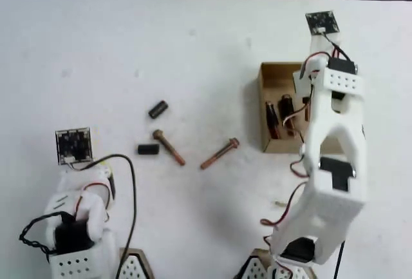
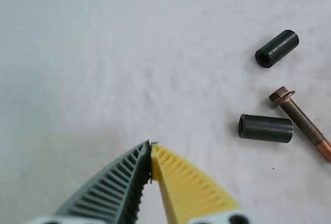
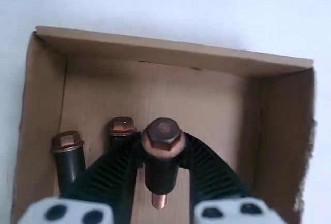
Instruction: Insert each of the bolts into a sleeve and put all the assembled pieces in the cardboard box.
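High view: right arm stands over the cardboard box (image 1: 270, 71). One bolt (image 1: 219, 153) lies near the box. A second bolt (image 1: 168, 147), one sleeve (image 1: 148, 149) and another sleeve (image 1: 158, 109) lie farther off, nearer the left arm.
Left wrist view: left gripper (image 2: 150, 149) closed, empty, above bare table (image 2: 103, 53).
Right wrist view: right gripper (image 3: 161, 169) clamps an assembled piece (image 3: 161, 154) over the box floor, its axis roughly parallel to two stored pieces (image 3: 67, 157). Free floor remains toward the opposite wall, so release should clear the rim.

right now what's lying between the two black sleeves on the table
A copper bolt head sits between the sleeves, clearest in the left wrist view.
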Controlling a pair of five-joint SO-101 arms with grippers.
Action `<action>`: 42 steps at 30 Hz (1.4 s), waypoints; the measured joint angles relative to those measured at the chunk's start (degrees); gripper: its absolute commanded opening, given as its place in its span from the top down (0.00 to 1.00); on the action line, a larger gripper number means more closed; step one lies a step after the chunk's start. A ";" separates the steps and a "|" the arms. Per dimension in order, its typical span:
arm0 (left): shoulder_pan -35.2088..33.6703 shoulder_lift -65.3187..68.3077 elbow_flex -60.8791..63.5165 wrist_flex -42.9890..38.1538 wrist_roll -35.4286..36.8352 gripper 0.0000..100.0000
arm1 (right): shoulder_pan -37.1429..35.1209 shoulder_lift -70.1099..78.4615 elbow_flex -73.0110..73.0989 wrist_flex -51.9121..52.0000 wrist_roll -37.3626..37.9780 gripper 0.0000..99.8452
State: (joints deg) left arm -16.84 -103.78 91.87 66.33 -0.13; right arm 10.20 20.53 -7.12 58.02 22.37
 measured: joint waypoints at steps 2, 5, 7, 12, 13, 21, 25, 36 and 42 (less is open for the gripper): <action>0.00 0.00 0.00 0.00 0.00 0.98 | 0.00 4.04 -2.55 0.00 0.00 0.98; 0.00 0.00 0.00 0.00 0.00 0.98 | 0.00 10.20 -7.12 -0.09 0.00 0.98; 0.00 0.00 0.00 0.00 0.00 0.98 | 0.00 13.89 -9.93 -0.09 0.00 0.98; 0.00 0.00 0.00 0.00 0.00 0.98 | 0.00 19.43 -14.07 -0.09 0.00 0.98; 0.00 0.00 0.00 0.00 0.00 0.98 | 0.00 19.78 -14.51 -0.09 0.00 0.98; 0.00 0.00 0.00 0.00 0.00 0.98 | -0.18 19.87 -15.12 1.58 0.00 0.78; 0.00 0.00 0.00 0.00 0.00 0.98 | -0.18 19.25 -15.38 5.27 0.00 0.70; 0.00 0.00 0.00 0.00 0.00 0.98 | 0.00 7.47 -15.38 13.54 0.00 0.70; 0.00 0.00 0.00 0.00 0.00 0.98 | -0.09 -3.34 -15.38 20.92 0.00 0.70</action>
State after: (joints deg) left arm -16.84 -103.78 91.87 66.33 -0.13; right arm 10.11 17.19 -22.51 78.95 22.37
